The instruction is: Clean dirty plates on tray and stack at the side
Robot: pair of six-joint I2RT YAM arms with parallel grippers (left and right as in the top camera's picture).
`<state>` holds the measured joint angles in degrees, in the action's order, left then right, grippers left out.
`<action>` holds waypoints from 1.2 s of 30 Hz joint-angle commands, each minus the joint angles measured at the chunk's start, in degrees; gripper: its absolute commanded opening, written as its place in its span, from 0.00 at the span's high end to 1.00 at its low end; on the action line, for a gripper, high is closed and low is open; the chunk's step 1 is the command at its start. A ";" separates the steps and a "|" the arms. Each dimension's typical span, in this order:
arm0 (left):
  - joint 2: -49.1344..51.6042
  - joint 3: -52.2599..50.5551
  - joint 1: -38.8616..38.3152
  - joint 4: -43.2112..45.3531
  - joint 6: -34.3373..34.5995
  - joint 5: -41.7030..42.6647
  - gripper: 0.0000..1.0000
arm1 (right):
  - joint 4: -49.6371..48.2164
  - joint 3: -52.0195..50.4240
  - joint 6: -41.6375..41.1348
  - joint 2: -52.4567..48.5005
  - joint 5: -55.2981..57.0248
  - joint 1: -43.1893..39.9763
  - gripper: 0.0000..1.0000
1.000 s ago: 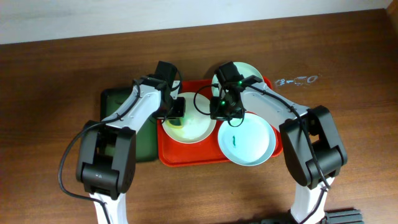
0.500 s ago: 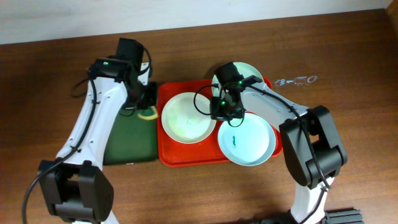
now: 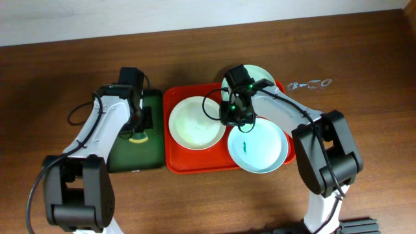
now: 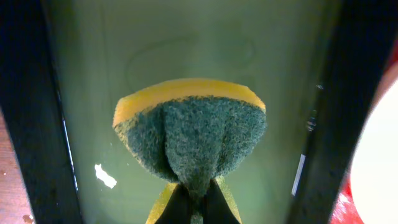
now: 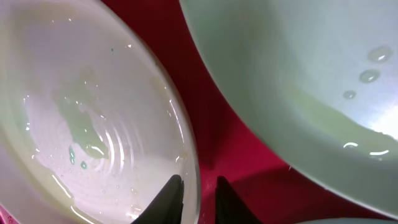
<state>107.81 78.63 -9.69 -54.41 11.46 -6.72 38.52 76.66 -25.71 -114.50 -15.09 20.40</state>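
Note:
The red tray (image 3: 195,160) holds a white plate (image 3: 197,122) at its left, a mint-blue plate (image 3: 260,148) with a teal smear at front right, and a second mint-blue plate (image 3: 259,77) at the back. My right gripper (image 3: 234,118) is slightly open around the white plate's right rim. In the right wrist view the fingers (image 5: 198,185) straddle the rim of the wet white plate (image 5: 87,112), with a mint plate (image 5: 298,74) beyond. My left gripper (image 3: 137,129) is shut on a yellow-green sponge (image 4: 189,124) over the dark green tray (image 4: 186,43).
The dark green tray (image 3: 133,157) lies against the red tray's left edge. A small clear glinting thing (image 3: 311,83) lies on the brown table at the back right. The front mint plate overhangs the red tray's right front corner.
My left arm has taken the sponge off the white plate and moved left; it now holds the sponge over the dark green tray. The right arm has not moved.

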 commanded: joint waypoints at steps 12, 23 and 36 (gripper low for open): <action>0.24 -7.41 0.66 8.17 0.68 -6.62 1.00 | -1.73 -1.25 -0.09 -0.42 0.94 0.22 0.83; 0.15 -6.86 0.74 5.49 0.74 -6.16 0.72 | -1.92 -1.25 -0.09 -0.42 0.94 0.26 0.70; -8.37 16.46 11.47 -8.87 1.95 14.51 0.01 | -2.80 -1.46 -0.33 -0.42 4.37 2.58 0.82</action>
<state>100.60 94.37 -0.36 -63.05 14.63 0.99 35.86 75.88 -25.67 -114.50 -11.81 22.35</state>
